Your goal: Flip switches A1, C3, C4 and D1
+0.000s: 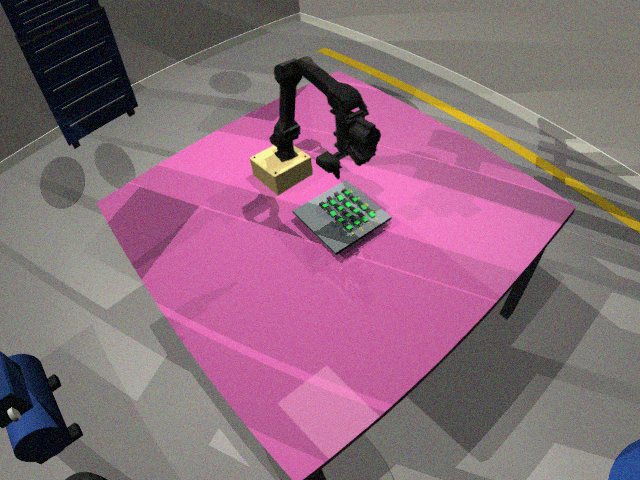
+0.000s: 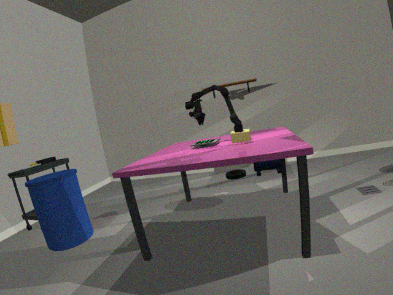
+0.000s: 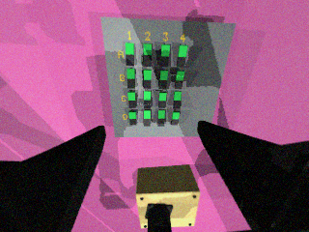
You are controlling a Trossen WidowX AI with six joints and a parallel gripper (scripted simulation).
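Note:
The grey switch panel (image 1: pixel 314 212) (image 2: pixel 207 145) (image 3: pixel 205 106) lies on the pink table in front of the arm. It bears four rows, A to D, and columns 1 to 4, of black rocker switches with green far halves. Switch A1 (image 3: pixel 129 53) is at the far left corner in the wrist view, D1 (image 3: pixel 132 117) at the near left. C3 (image 3: pixel 162 99) and C4 (image 3: pixel 177 99) are in the third row. The views are too coarse to tell surely which ends are raised. My gripper (image 2: pixel 200 123) (image 3: pixel 152 128) is open and empty, high above the table and clear of the panel.
The arm's yellow base block (image 1: pixel 281 173) (image 2: pixel 240 136) (image 3: pixel 167 203) stands on the pink table (image 1: pixel 320 320) (image 2: pixel 253 149), close to the panel's near side. A blue barrel (image 2: pixel 60 209) and a dark cart (image 2: pixel 41 168) stand off the table on the floor.

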